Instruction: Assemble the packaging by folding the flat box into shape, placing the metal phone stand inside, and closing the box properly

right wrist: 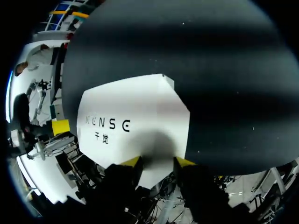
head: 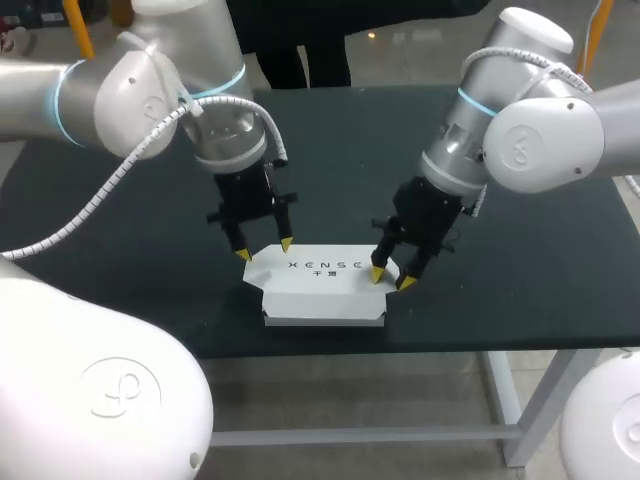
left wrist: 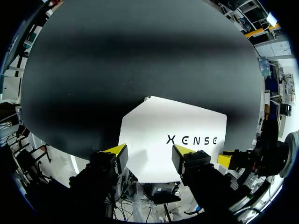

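**White cardboard box** (head: 322, 288) w/ black lettering on its top panel. It lies low on the dark table (head: 540, 250), close to the near edge and approx. midway between the two arms. Small flaps stick out at its left and right ends. It is already folded into a shallow shape. The metal phone stand is in no view.

**Left gripper** (head: 266, 249). Over the box's far-left corner, yellow tips pointing down. Fingers are moderately apart w/ nothing held. In the left wrist view the white panel lies just ahead of and under the tips. No contact w/ the card.

**Right gripper** (head: 392, 277). At the box's right end, by the end flap. Fingers are a little apart, narrower than the left's, and nothing is gripped as far as can be seen.

**Step in hand (judged).** Closing the box, late in the task: stand most likely already in, lid being shut.

**To do it well:**
- One gripper should pin the panel while the other works a flap, since light card will likely slide under a one-sided push.
- Press on or next to a crease so the card bends there, not mid-panel.
- The box sits near the table's near edge, so pushes should go down or toward the far side, never nearward.
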### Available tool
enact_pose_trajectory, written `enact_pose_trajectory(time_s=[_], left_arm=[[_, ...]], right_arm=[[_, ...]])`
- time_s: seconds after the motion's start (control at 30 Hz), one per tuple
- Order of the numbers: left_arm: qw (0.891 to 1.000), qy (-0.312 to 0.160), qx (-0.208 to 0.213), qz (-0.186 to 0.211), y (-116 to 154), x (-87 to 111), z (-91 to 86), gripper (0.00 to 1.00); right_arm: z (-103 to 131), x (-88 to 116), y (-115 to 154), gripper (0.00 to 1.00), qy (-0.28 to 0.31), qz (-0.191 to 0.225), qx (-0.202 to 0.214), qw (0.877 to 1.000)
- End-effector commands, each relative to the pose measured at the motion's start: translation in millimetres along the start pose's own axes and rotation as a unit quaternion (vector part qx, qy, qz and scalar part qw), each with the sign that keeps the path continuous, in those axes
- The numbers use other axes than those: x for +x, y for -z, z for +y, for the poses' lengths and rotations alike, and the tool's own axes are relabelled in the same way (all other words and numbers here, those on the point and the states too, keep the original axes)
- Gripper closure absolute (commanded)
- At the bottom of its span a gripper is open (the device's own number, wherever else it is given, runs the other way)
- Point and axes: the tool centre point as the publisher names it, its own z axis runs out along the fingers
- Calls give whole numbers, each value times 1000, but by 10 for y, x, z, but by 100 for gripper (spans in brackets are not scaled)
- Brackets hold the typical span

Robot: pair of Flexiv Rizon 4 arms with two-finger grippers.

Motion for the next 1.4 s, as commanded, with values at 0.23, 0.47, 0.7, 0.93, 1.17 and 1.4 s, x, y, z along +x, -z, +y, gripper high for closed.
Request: enact_pose_trajectory(time_s=[0.23,0.47,0.7,0.93,1.17,1.4], left_arm=[[999,-11,3,-48,-176,-27,16,40],[999,-24,6,-40,-212,-54,55,43],[999,-31,6,-36,-258,-66,101,43],[999,-37,2,-29,-292,-80,148,49],[999,-38,-5,-26,-349,-98,159,50],[999,-45,-6,-22,-381,-102,223,50]], right_arm=[[21,-11,-41,51,1,11,-3,1000],[29,-3,-44,50,1,14,-5,1000],[43,7,-26,50,1,13,-6,1000],[60,-8,-18,50,0,10,-4,1000],[74,-21,-41,50,1,10,-3,1000],[74,-5,-38,48,5,7,-4,1000]])
